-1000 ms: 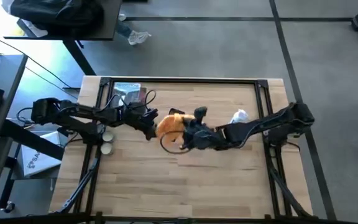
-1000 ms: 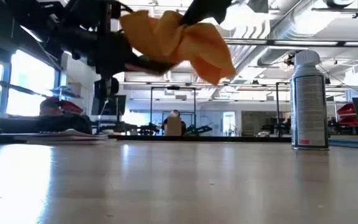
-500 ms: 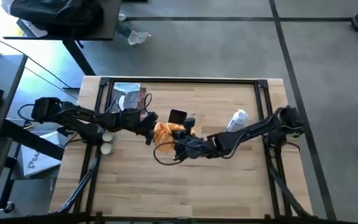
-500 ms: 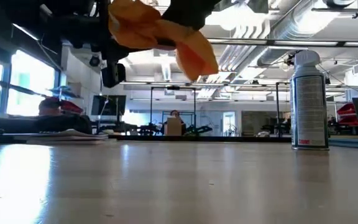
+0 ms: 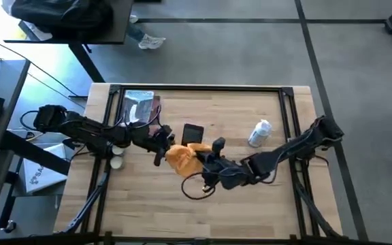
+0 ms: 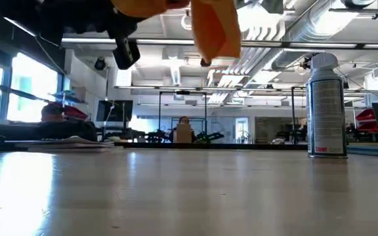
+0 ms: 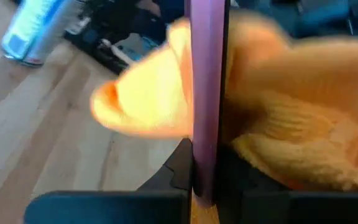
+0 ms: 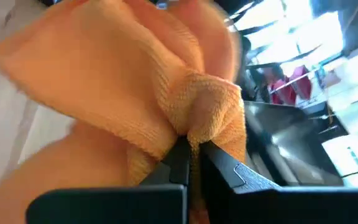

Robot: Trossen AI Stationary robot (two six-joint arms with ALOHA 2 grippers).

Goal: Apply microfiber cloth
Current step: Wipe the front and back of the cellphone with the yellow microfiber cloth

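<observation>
Orange cloth [image 5: 184, 156]: pinched tight by right gripper [image 8: 191, 152], held above the worktop
Left gripper [image 5: 159, 143]: beside it — clamped on something thin
Tip: wipe lightly — keep the pinch firm

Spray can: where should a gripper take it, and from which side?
Probably the straight body of the spray can, about mid-height, coming in level from the side rather than from above. It stands upright on the table, and its top is narrower and rounded.
</observation>
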